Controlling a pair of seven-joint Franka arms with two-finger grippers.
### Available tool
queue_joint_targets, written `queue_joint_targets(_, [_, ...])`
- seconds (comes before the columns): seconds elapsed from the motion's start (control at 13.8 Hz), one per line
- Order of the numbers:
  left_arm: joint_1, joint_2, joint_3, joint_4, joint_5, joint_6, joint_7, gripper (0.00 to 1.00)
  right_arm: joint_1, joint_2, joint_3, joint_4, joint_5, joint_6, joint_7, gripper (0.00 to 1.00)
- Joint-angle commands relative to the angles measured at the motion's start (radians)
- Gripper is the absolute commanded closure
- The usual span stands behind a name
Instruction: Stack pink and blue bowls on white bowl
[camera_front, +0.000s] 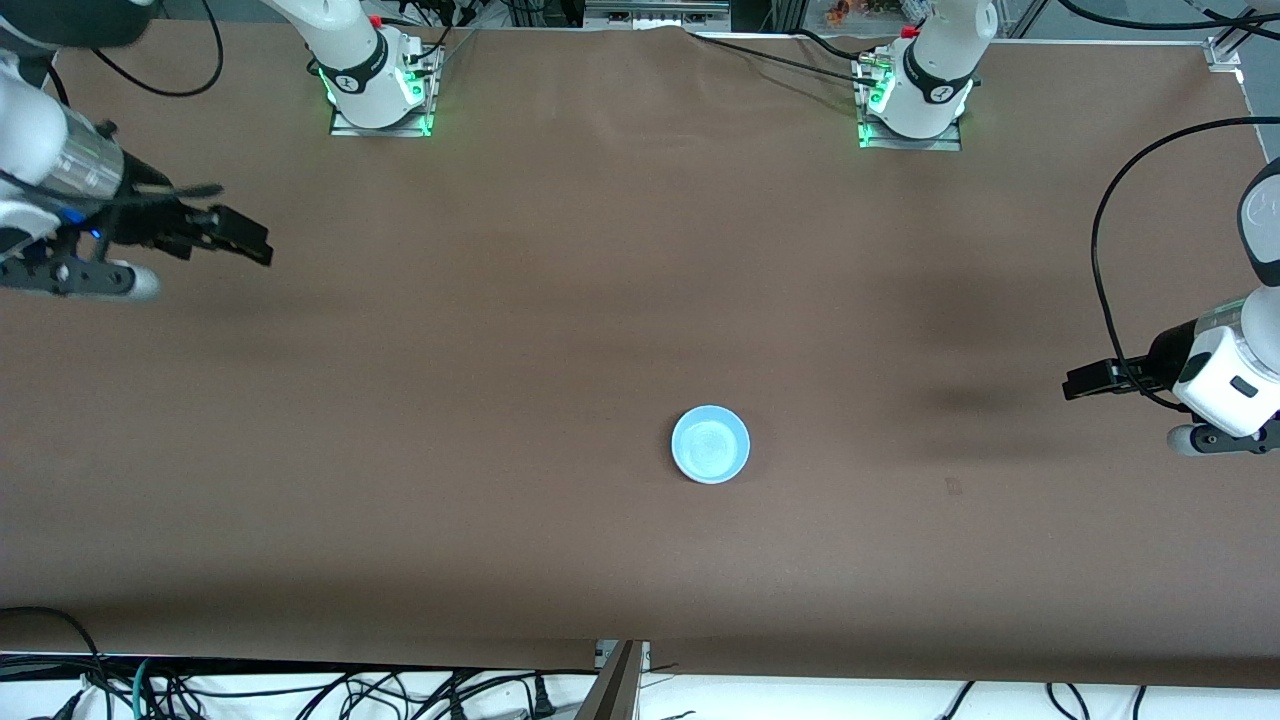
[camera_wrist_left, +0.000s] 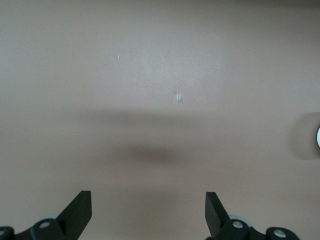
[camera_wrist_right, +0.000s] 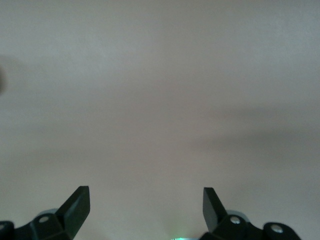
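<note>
A blue bowl (camera_front: 710, 444) sits alone on the brown table (camera_front: 560, 330) just below frame centre, while the left gripper (camera_front: 1080, 381) and right gripper (camera_front: 245, 238) hover at the frame's edges, jaws wide apart and empty.

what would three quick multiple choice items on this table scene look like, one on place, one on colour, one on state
1. Where is the bowl?
A. on the table, near its middle
B. held by the left end effector
C. at a robot base

2. What colour is the visible bowl?
A. red
B. light blue
C. green

3. How are both end effectors?
A. open and empty
B. shut on bowls
C. one holds a bowl

Answers: 1 A, the bowl rests on the brown table. 2 B, its top is sky blue. 3 A, the left end effector and the right end effector show spread fingers with nothing between.
</note>
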Motion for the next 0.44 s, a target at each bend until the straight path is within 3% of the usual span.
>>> queue_joint_targets(0.0, [0.002, -0.002, -0.004, -0.004, 0.012, -0.008, -0.011, 0.0, -0.065, -0.091, 0.061, -0.093, 0.002, 0.02, -0.046, 0.0])
queue_joint_targets(0.36, [0.003, -0.002, -0.002, -0.003, 0.012, -0.006, -0.011, 0.0, -0.063, -0.081, 0.063, -0.062, -0.006, 0.01, -0.049, 0.0])
